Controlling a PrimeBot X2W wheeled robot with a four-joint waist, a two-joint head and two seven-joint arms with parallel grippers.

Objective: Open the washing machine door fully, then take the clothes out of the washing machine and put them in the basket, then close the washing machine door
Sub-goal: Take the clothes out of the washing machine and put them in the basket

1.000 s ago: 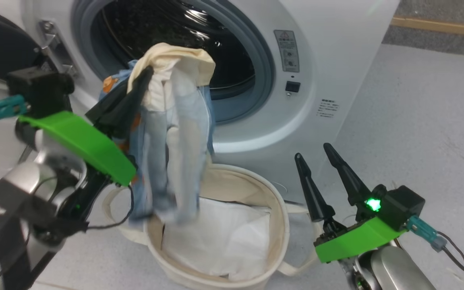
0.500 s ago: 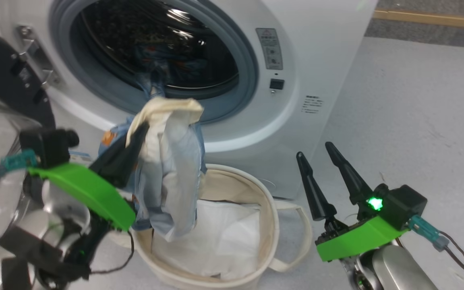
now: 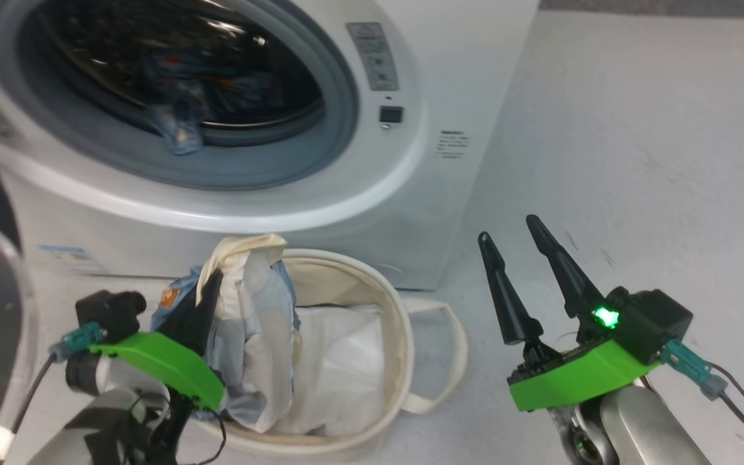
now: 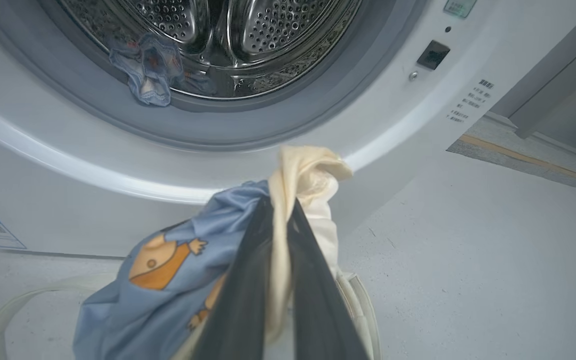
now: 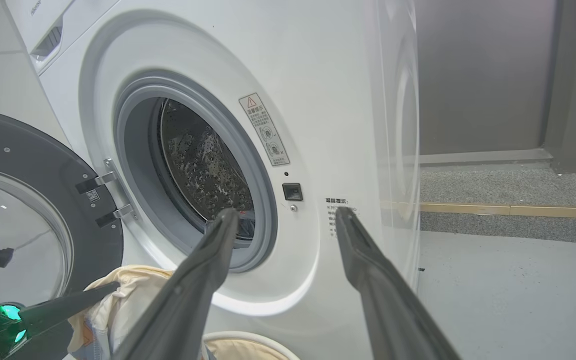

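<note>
While the left end effector (image 3: 214, 284) pinches clothes (image 3: 252, 336) over the white sheet (image 3: 340, 361) in the basket (image 3: 346, 281), the right end effector (image 3: 507, 228) gapes.

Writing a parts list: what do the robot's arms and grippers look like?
The left gripper and right gripper each have two long, dark, tapered jaws on a bright green mount, a black block, a teal connector and thin dark cables. Forearms are silver-grey. A green light glows on the right one.
</note>
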